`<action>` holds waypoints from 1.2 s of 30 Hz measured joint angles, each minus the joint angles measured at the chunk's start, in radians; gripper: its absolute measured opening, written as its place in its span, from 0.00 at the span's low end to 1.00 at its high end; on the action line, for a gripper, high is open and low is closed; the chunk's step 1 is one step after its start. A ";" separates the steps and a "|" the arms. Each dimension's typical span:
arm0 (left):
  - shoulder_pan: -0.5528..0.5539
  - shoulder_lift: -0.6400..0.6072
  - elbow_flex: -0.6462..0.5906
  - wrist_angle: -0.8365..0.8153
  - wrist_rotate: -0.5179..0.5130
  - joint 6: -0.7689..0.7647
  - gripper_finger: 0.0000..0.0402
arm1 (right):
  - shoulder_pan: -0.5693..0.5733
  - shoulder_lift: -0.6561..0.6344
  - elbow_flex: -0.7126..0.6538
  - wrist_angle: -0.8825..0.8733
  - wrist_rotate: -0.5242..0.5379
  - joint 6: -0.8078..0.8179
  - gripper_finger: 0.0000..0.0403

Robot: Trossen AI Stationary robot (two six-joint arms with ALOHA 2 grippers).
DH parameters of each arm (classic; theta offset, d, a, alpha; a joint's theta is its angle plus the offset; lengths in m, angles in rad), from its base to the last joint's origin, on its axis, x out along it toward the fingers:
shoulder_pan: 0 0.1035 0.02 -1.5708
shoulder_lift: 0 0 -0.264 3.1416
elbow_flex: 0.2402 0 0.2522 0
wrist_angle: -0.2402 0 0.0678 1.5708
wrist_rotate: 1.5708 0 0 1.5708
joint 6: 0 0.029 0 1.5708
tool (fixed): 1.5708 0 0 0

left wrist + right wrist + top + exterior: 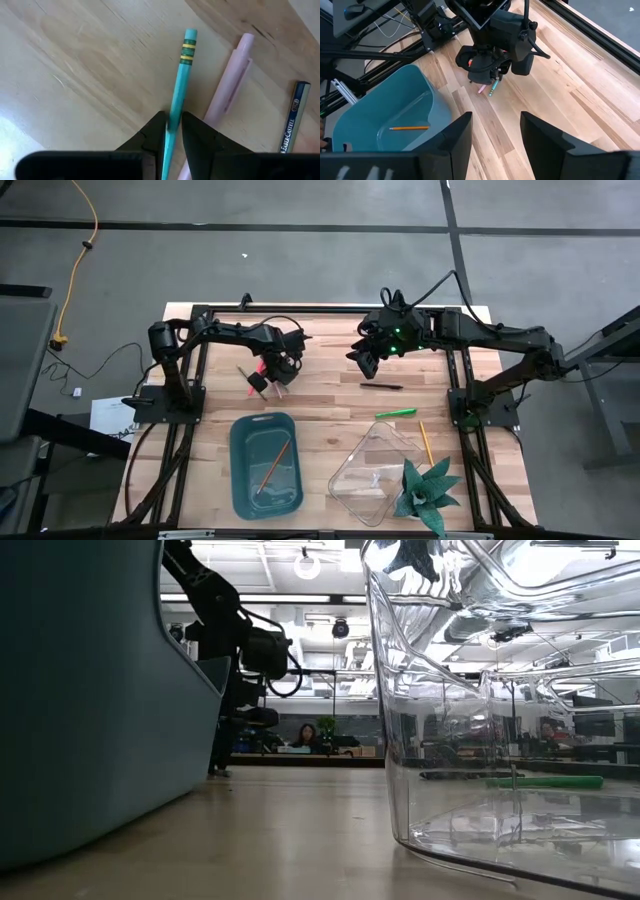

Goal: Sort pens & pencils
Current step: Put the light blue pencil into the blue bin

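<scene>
High view: the left gripper (272, 372) hangs over the far-left table among several sticks; the right gripper (366, 356) waits far-centre, farther from them. An orange pencil (274, 465) lies in the teal bin (240, 470).

Left wrist view: the fingers (152, 136) are slightly open around a teal pencil (180, 80), its long axis running straight out between them, eraser end away. A pink pen (227, 85) lies just beside it.

Right wrist view: the right fingers (451, 137) stand wide apart, holding nothing.
</scene>
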 joint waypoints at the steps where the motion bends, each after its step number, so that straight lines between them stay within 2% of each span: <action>1: 0.000 0.000 0.000 0.000 0.000 0.000 0.13 | 0.000 0.000 0.000 0.000 0.000 0.000 0.39; 5: 0.000 0.000 0.000 0.000 -0.004 0.000 0.12 | 0.000 0.000 0.000 0.000 0.000 -0.003 0.39; 12: -0.001 0.000 0.000 0.003 -0.022 -0.001 0.02 | 0.000 0.000 0.000 0.000 0.000 -0.003 0.39; 16: -0.001 0.000 0.000 0.002 -0.023 -0.007 0.05 | 0.000 0.000 0.000 0.000 0.000 -0.003 0.39; 22: -0.001 -0.010 -0.001 -0.012 -0.029 -0.008 0.01 | 0.000 0.000 0.000 0.000 0.000 -0.011 0.39; 26: 0.000 -0.012 0.013 -0.049 -0.033 -0.019 0.03 | -0.003 0.000 0.000 0.000 0.000 -0.018 0.39; 36: -0.015 -0.076 0.088 -0.086 0.024 -0.062 0.01 | -0.003 0.000 0.000 -0.001 0.000 -0.027 0.39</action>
